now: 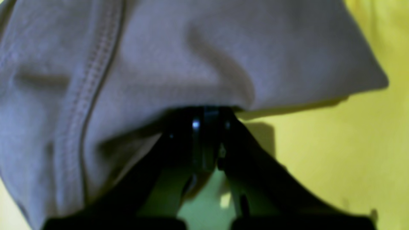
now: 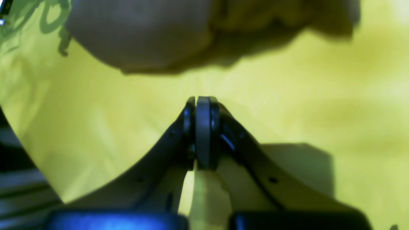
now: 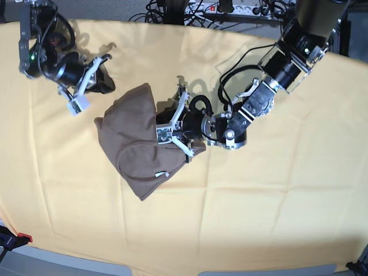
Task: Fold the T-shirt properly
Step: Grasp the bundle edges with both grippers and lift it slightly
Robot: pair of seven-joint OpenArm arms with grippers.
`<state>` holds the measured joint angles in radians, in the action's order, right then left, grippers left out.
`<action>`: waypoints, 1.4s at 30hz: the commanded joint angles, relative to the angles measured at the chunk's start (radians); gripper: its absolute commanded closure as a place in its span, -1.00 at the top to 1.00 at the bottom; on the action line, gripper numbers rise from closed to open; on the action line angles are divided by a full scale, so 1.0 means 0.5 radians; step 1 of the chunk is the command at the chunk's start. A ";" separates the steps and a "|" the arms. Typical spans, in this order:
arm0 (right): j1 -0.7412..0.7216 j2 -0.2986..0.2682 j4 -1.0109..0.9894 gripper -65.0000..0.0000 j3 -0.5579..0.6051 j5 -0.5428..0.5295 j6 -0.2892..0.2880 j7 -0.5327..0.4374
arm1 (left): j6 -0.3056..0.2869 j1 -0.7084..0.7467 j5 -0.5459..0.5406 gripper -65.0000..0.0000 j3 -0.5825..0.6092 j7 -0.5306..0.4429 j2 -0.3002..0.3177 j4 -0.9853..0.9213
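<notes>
Between left fingers [image 1: 207, 127]: T-shirt [image 3: 135, 138]

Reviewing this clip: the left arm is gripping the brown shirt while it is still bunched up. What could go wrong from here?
1. The left gripper has its jaws shut on a thin bit of the T-shirt, so a pull may drag just that bit and worsen the crumple.
2. The yellow cloth lies right under the grasp and could get caught or ruck up.
3. The right gripper is shut, holding nothing, apart from the shirt, so nothing anchors the far side and the whole shirt may slide.
</notes>
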<state>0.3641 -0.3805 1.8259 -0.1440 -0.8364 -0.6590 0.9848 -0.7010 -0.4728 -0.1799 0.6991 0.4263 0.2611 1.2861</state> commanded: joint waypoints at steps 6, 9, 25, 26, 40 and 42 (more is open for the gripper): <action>-0.066 0.146 0.151 -1.00 -0.345 0.140 -0.003 -0.062 | 0.006 -0.037 -0.555 -1.00 -0.014 0.682 0.083 0.172; -0.236 0.140 0.150 -1.00 -0.382 0.337 0.085 -0.063 | 0.081 -0.036 -0.721 -1.00 -0.015 0.839 0.154 0.292; -1.047 -0.005 -0.777 -1.00 0.109 0.689 -0.007 -0.378 | 0.619 0.206 -0.500 -1.00 -0.069 0.760 0.214 0.433; -1.091 -0.004 -0.832 -1.00 0.129 0.687 -0.008 -0.377 | 0.599 0.229 -0.462 -1.00 -0.069 0.736 0.214 0.433; -0.990 -0.004 -0.861 -1.00 0.261 0.250 -0.078 -0.156 | 0.481 0.198 0.158 -1.00 -0.067 0.332 0.214 0.225; -0.910 -0.004 -0.800 -1.00 0.261 0.252 -0.078 -0.157 | 0.431 0.123 0.157 -1.00 -0.066 0.256 0.214 0.136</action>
<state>-0.0834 -0.3714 1.4155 -0.0139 -0.7082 -0.6918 0.8906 -0.5018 -0.4019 -0.1776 0.6666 0.4599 0.3523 1.3659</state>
